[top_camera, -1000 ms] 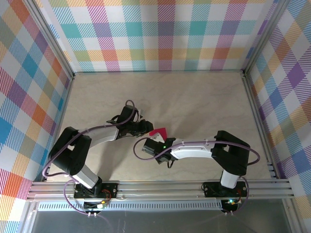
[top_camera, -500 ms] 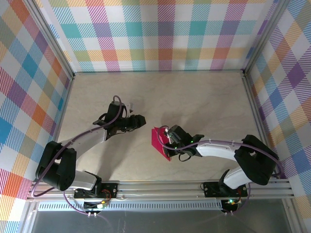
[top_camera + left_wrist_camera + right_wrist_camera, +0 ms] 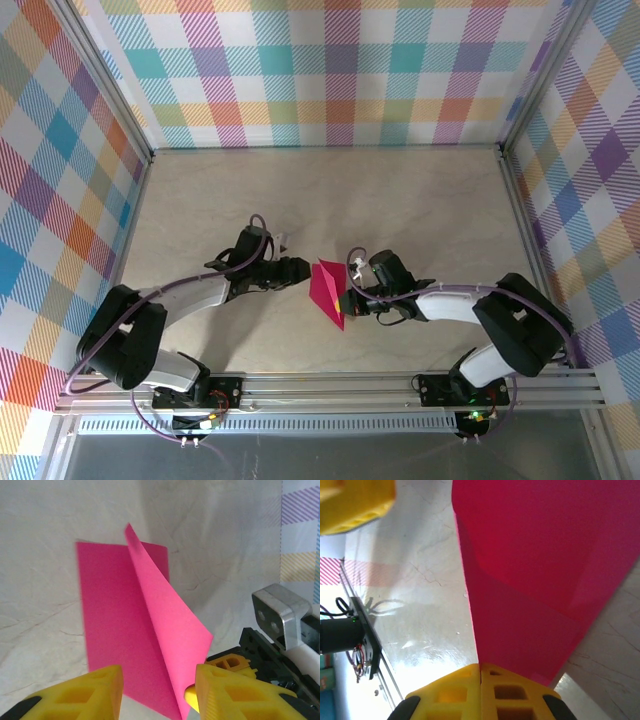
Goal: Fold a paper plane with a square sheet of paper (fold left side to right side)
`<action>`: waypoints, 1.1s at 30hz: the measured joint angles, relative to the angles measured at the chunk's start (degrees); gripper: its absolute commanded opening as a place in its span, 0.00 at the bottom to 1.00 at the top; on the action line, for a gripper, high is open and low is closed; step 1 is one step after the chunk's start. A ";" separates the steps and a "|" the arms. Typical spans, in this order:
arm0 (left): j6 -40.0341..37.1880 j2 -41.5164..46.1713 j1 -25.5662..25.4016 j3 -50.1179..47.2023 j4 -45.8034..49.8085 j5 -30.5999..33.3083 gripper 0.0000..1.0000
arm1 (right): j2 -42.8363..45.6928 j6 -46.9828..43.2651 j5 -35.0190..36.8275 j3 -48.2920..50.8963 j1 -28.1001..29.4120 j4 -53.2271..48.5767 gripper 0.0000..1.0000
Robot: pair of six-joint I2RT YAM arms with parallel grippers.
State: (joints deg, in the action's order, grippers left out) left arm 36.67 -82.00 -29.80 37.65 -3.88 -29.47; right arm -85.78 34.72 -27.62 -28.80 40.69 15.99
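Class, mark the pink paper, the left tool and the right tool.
pink paper (image 3: 326, 288): top external view, middle of the sheet.
left tool (image 3: 157, 680): left wrist view, midway between its yellow fingertips.
right tool (image 3: 481, 671): right wrist view, where its fingertips meet.

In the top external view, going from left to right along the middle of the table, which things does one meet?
Left gripper → pink sheet of paper, partly folded up → right gripper, pinching the sheet.
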 measured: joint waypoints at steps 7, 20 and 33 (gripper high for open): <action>1.29 -4.98 -3.10 0.11 -1.81 1.18 0.41 | -3.30 0.50 -3.15 0.20 -0.98 3.48 0.00; 1.95 -9.79 -5.70 1.62 -2.56 3.08 0.41 | -5.01 0.68 -4.63 0.48 -1.40 5.53 0.00; 3.04 -13.22 -6.56 3.65 -4.48 3.41 0.41 | -5.79 0.68 -4.85 0.55 -1.73 5.92 0.00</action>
State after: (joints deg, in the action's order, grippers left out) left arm 39.70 -95.22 -36.36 41.30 -8.36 -26.06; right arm -91.57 35.40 -32.47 -28.25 38.96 21.91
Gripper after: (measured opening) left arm 0.415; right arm 0.051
